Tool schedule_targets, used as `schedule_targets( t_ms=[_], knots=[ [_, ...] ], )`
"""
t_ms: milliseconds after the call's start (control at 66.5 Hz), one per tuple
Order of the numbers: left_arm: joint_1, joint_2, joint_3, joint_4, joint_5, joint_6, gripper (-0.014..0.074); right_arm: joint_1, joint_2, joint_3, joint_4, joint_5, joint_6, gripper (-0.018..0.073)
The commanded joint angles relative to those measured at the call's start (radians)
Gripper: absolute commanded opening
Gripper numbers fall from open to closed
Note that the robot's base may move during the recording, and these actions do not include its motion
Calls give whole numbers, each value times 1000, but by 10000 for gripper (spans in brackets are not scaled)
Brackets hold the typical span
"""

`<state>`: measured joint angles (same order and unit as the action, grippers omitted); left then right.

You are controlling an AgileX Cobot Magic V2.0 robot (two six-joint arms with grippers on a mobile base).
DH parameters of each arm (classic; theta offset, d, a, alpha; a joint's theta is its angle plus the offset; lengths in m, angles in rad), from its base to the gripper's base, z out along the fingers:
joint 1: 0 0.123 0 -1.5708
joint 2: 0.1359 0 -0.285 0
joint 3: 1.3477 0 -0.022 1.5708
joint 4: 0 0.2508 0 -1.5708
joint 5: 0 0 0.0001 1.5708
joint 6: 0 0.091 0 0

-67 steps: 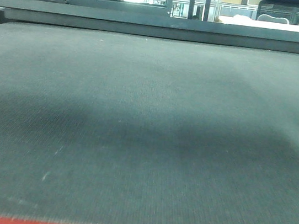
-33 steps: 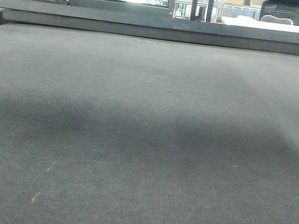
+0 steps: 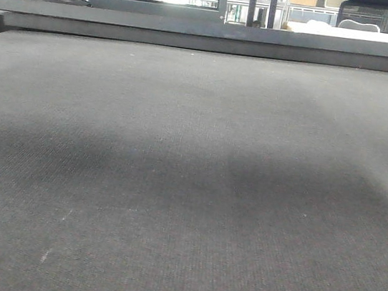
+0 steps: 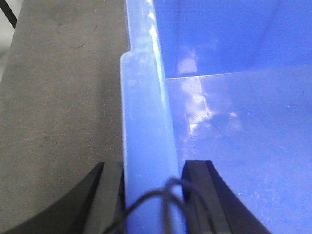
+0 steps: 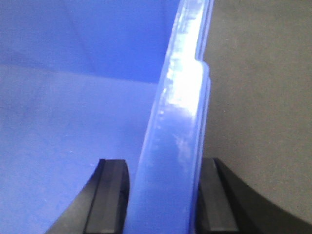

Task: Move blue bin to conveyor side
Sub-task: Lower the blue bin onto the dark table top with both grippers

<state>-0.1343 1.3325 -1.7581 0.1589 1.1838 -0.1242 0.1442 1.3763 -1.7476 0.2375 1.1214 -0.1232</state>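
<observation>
- Since a second ago, the red strip is no longer showing along the lower edge of the front view, and over the last half second that view is hardly changing. The conveyor belt (image 3: 188,188) is filling the frame, with no bin and no arm showing on it.
- Left wrist view: the left gripper (image 4: 152,169) is clamping the thickened rim of the blue bin (image 4: 234,122), one finger outside the wall and one inside. A thin cable (image 4: 165,195) is looping across the rim by the fingers, and dark woven surface is lying just beside the outer wall.
- Right wrist view: the right gripper (image 5: 160,169) is pinching the opposite rim in the same way, with the same dark surface beside that wall.
- The bin's base is hanging above the belt.
- Judging from these views, the bin is up above the belt, held between both arms. Doing this step well is likely calling for both arms travelling at one pace and height, so the rim is not twisting. Neither grip should be opening until the base is lying flat.
</observation>
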Motion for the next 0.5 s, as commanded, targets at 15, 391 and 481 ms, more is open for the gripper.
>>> schedule_targets(
  t_ms=[15, 391, 481],
  knots=[
    [1, -22, -17, 12, -83, 9, -20, -2, -22, -17, 1, -105, -18, -78],
    [1, -22, -17, 12, -83, 9, -20, -2, -22, -17, 1, -105, -18, -78],
    [1, -22, -17, 12, -83, 9, -20, -2, -22, -17, 1, -105, -18, -78]
  ],
)
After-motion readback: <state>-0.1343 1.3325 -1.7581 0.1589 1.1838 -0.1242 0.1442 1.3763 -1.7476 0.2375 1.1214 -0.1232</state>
